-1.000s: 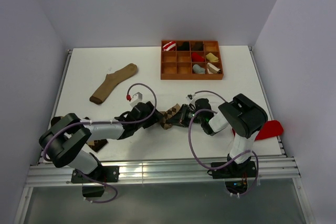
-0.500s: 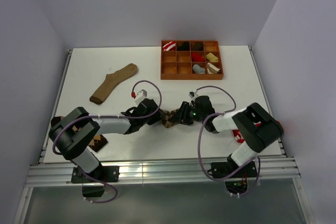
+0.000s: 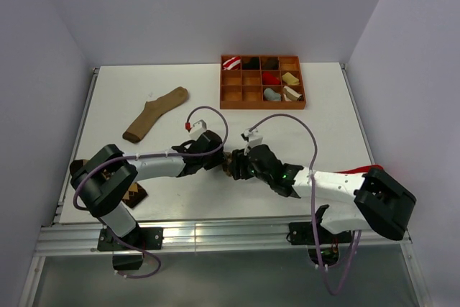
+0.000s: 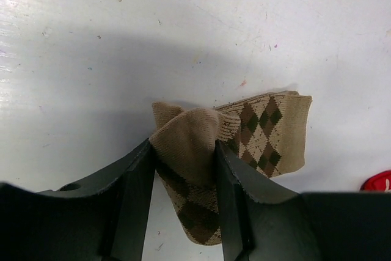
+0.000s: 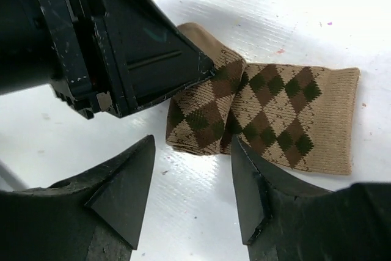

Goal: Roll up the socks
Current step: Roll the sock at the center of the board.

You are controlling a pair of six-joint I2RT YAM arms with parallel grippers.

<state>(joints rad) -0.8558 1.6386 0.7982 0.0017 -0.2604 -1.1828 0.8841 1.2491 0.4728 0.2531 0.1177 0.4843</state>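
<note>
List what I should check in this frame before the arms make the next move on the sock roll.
1. Left jaws grip the folded end of the light argyle sock: ok, the fabric is pinched between them.
2. Right jaws clear of the fabric: ok, they stand apart with nothing pinched between them.
3. Cuff end lies flat on the table: ok.
4. Roll formed: not ok, only one loose fold shows.
5. Darker argyle sock free to pick up: cannot tell, the left arm partly hides it.
6. Tan sock out of the way: ok, it lies well apart.
</note>
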